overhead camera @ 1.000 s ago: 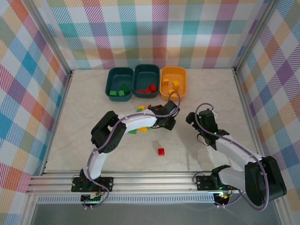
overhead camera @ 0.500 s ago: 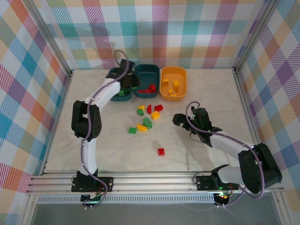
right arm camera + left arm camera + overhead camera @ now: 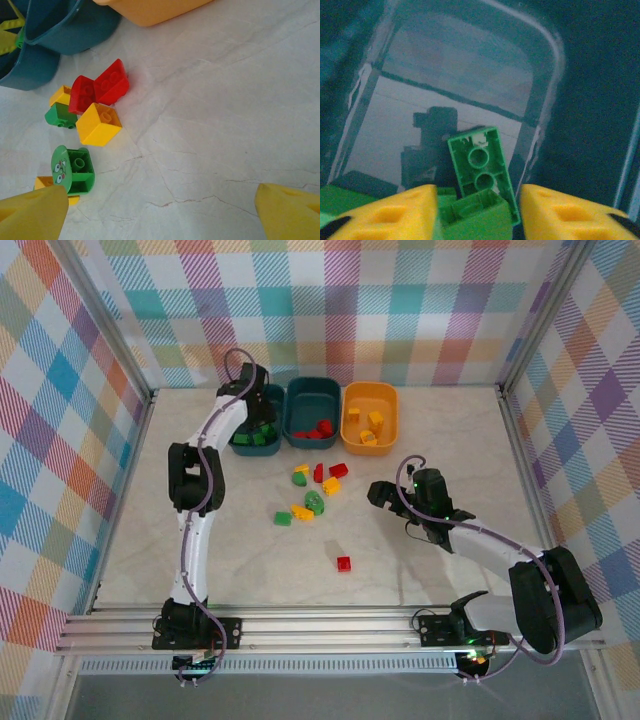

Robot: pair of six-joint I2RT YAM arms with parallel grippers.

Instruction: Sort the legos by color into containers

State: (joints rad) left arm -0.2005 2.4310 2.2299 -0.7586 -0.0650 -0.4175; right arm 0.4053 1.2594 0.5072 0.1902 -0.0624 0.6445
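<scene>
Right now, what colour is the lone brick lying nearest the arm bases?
Red. The lone brick shows best in the top external view, apart from the central cluster.

Along the counter's far edge stand, left to right, a dark teal plastic tub, a second dark teal plastic tub and an orange-yellow plastic tub. Before them, mid-counter, plastic toy bricks lie clustered; one red brick lies apart, nearer the near edge.

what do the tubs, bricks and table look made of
Teal tub: glossy moulded plastic, by the reflections on its floor. Green brick: hard, smooth plastic, hollow with moulded tubes underneath. Table: pale veined surface like marble, perhaps only a printed laminate.
</scene>
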